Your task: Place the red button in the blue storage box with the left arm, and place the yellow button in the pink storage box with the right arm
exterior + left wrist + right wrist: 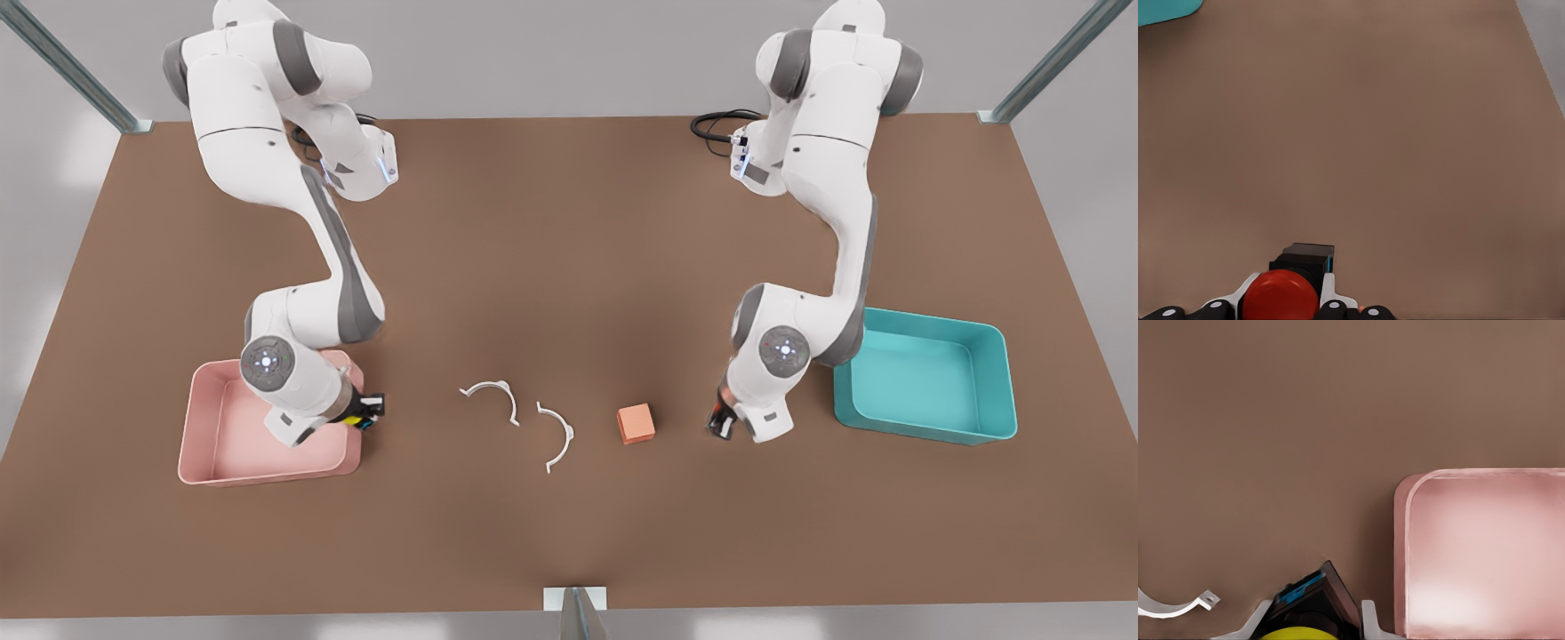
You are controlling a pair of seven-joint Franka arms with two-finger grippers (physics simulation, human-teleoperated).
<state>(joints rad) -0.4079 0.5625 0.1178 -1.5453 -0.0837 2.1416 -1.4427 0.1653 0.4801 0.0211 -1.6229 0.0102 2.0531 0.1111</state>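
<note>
The left gripper [722,421] hangs just beside the blue storage box [925,378], on the side of that box toward the orange cube [636,423], its fingers [1328,293] clamped on the red button [1280,301]; the left wrist view shows the red dome and black base pinched between the white pads, with bare bench [569,267] beneath and a corner of the box far off, so I judge the button lifted and not yet over the box's wall. It is held by its body with the dome toward the camera, probably so the cap stays free and the base can drop flat once released. The right gripper [366,411] is at the near corner of the pink storage box [213,444], closed around the yellow button [1295,633], whose yellow cap and black housing with a blue label sit between the fingers in the right wrist view; there the pink rim lies just beside the gripper, so the button looks to be at the box's edge, not yet over its floor. Each arm has gone to the box on its own side, which keeps them well apart. Between the boxes lie two white curved clips [493,396] and the cube, none touched, and neither needs to be crossed. Both still need a short carry inward over the rims before letting go.
</note>
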